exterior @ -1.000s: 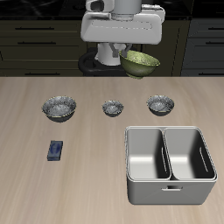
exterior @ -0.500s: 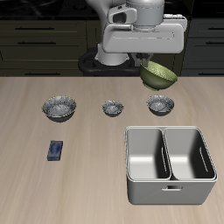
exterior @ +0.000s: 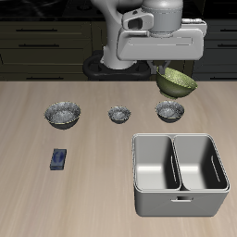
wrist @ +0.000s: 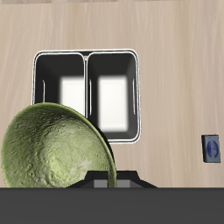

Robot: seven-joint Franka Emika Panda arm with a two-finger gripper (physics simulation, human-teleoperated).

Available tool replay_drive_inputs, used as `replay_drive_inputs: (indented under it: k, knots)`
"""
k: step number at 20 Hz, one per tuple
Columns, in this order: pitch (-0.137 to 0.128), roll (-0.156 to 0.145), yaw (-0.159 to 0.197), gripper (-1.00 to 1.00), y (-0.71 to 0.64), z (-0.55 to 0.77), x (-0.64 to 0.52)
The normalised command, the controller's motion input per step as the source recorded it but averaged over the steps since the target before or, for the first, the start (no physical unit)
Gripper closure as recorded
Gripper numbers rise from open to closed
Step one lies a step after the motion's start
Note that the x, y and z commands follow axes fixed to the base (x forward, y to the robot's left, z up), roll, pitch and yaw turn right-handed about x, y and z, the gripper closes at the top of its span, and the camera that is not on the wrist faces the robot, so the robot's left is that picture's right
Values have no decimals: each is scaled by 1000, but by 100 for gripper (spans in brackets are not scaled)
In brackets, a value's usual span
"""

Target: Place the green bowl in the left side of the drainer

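Above table [exterior: 93,185], pincer [exterior: 167,72] holds green bowl [exterior: 176,82] tilted.

Green bowl [exterior: 175,81], yellow-green with mottled interior, tilted and raised above the tabletop, behind the drainer [exterior: 180,174], a grey two-compartment tub near the front edge.

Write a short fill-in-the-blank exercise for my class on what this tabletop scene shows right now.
1. The gripper holds the green bowl up in the ____.
2. The drainer is split into ____ compartments.
3. Both compartments hold ____.
4. ____ grey bowls, such as the grey bowl farthest from the drainer, stand in a row on the table.

Missing words: air; two; nothing; Three
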Motion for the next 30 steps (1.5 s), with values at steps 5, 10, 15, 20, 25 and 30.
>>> replay_drive_inputs:
  k: [5, 10, 15, 20, 25, 30]
  knots:
    - [5, -13, 1, 100, -3, 44, 98]
    - [6, -16, 5, 100, 6, 23, 180]
    - [11, 4, 14, 100, 135, -13, 187]
    - [27, 5, 6, 100, 218, -119, 198]
    - [21, 17, 8, 100, 277, -127, 151]
    - [7, 19, 7, 100, 270, -74, 72]
